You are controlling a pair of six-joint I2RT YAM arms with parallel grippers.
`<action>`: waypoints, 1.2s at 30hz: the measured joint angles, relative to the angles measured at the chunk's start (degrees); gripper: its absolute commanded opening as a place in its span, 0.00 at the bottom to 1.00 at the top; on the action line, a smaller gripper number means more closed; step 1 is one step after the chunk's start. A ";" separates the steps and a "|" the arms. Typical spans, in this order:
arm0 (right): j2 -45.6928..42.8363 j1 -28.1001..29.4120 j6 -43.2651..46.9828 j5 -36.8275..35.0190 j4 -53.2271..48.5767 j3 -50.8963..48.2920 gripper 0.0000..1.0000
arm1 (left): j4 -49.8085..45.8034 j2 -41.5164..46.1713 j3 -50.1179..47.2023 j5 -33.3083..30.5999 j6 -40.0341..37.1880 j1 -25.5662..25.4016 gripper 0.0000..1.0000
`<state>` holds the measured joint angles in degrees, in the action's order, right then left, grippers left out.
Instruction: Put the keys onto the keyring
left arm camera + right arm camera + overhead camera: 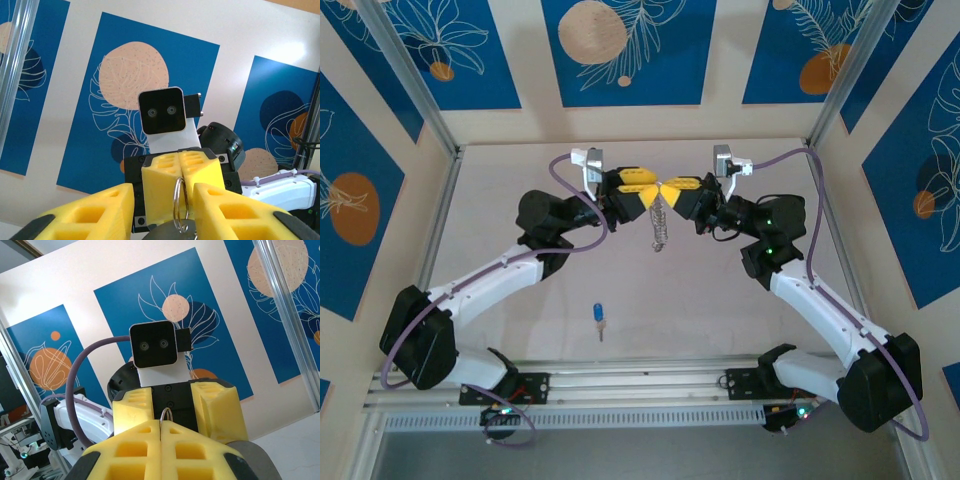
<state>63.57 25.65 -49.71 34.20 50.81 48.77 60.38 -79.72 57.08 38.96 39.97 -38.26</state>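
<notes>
- Hanging in the air above the middle of the table, the keyring (660,228) dangles from the spot where the two grippers meet, its chain trailing down from the silvery loop.
- The right gripper (672,188) has its yellow fingers pressed together on that loop; a small arc of wire pokes out past the tips in its own wrist view.
- The left gripper (654,192) faces it nose to nose with its jaws partly apart. The loop stands in the gap between its fingers (100,210), and I see no pinch on it.
- The key (598,317) (blue head, short pale blade) lies alone on the table nearer the arm bases, well apart from both grippers.
- By my judgement the ring is lifted and presented but nothing is threaded. The key has yet to be picked up and worked onto the loop, so most of the task remains.
- The table (720,290) is a pale matt sheet framed by aluminium posts (412,85). The cream walls carry blue panels (620,50) with leaf outlines and peach discs.
</notes>
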 measured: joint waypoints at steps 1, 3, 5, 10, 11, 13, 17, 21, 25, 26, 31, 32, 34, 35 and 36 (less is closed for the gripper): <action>-0.02 0.00 0.11 -0.15 -0.13 0.00 0.00 | -0.13 0.02 0.00 0.02 0.00 0.00 0.32; -0.02 0.00 0.24 -0.42 -0.50 0.00 0.00 | -0.46 0.13 0.00 0.07 -0.17 0.00 0.27; -0.02 -0.04 0.24 -0.74 -0.76 0.00 0.00 | -0.68 0.15 0.00 0.31 -0.55 0.00 0.20; -0.02 -0.15 0.42 -1.03 -1.18 0.00 0.00 | -1.25 0.15 0.00 0.85 -1.14 0.00 0.03; -0.02 -0.20 0.52 -1.22 -1.25 0.00 0.00 | -1.22 0.15 0.00 1.09 -1.14 0.02 0.00; -0.04 -0.26 0.83 -1.25 -1.57 0.00 0.00 | -1.46 0.33 0.00 1.25 -1.62 0.02 0.00; -0.85 -1.22 1.44 -0.94 -4.13 0.00 0.29 | -4.02 0.87 0.09 1.55 -3.69 0.00 0.00; -3.58 -5.22 2.86 -0.37 -8.24 0.07 0.37 | -11.02 3.02 0.09 1.55 -9.62 0.02 0.00; -6.99 -10.08 3.74 1.44 -11.85 0.07 0.40 | -17.44 6.56 0.09 1.03 -17.07 0.00 0.00; -7.63 -10.84 4.09 2.27 -12.72 0.07 0.40 | -18.82 7.45 0.11 1.03 -18.97 0.00 0.00; -7.72 -11.28 6.54 8.33 -17.29 0.85 0.42 | -25.49 9.70 1.84 1.11 -27.78 0.00 0.00; -7.21 -10.97 7.17 9.49 -18.10 1.40 0.42 | -26.71 9.73 2.34 1.33 -29.38 0.00 0.00; -6.19 -9.99 8.35 11.21 -19.63 2.60 0.42 | -29.18 9.70 3.13 1.62 -31.71 0.00 0.00; -5.62 -9.18 9.11 11.78 -20.46 3.26 0.41 | -30.34 9.70 3.48 1.88 -32.65 0.00 0.00; -5.09 -8.31 9.99 12.46 -21.29 3.89 0.41 | -31.41 9.62 3.80 2.14 -33.42 0.00 0.00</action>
<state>58.48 17.34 -39.72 46.65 29.52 52.66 28.97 -70.11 60.88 41.10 6.55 -38.26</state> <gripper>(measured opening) 0.415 0.047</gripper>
